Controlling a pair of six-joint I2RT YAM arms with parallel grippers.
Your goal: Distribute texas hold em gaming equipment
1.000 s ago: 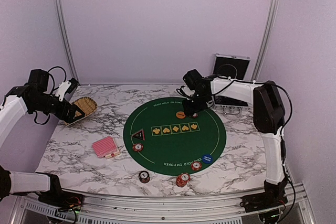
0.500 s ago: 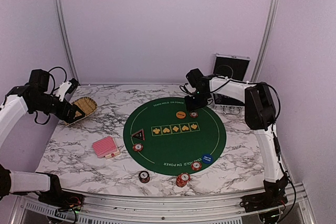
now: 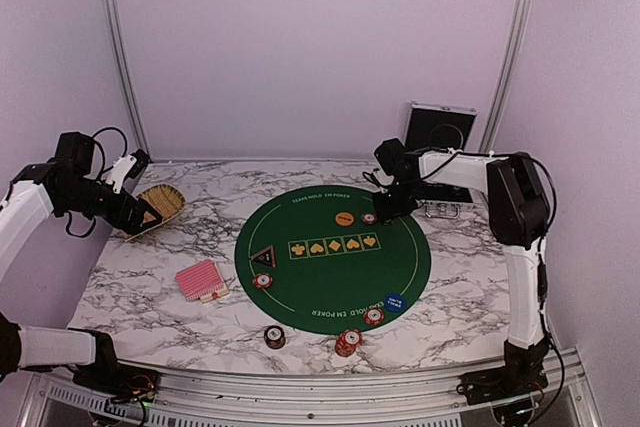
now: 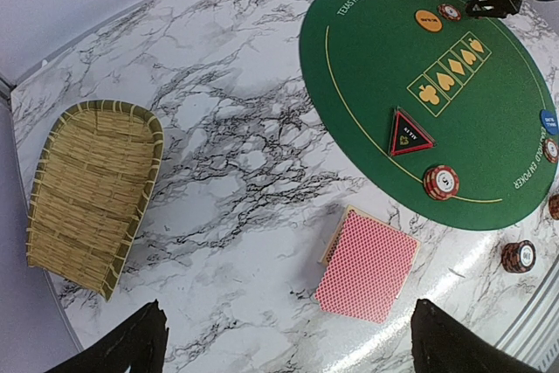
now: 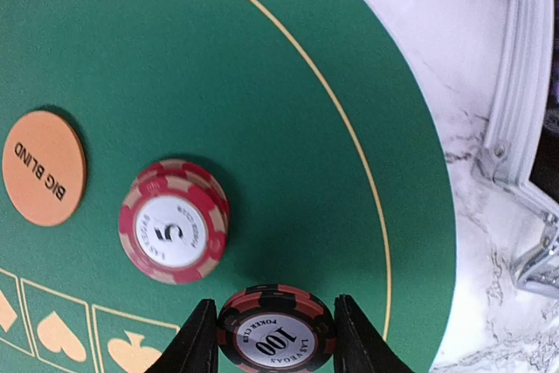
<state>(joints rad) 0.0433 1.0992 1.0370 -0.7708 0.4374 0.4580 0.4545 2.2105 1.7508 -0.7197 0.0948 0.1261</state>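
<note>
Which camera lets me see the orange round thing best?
The right wrist view: the orange disc is close up, and BIG BLIND reads clearly. The top and left wrist views show it only as a small orange spot on the green mat.

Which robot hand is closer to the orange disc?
Right. The right gripper, holding a 100 chip, hovers close beside the orange disc; the left gripper is far off by the straw basket.
</note>
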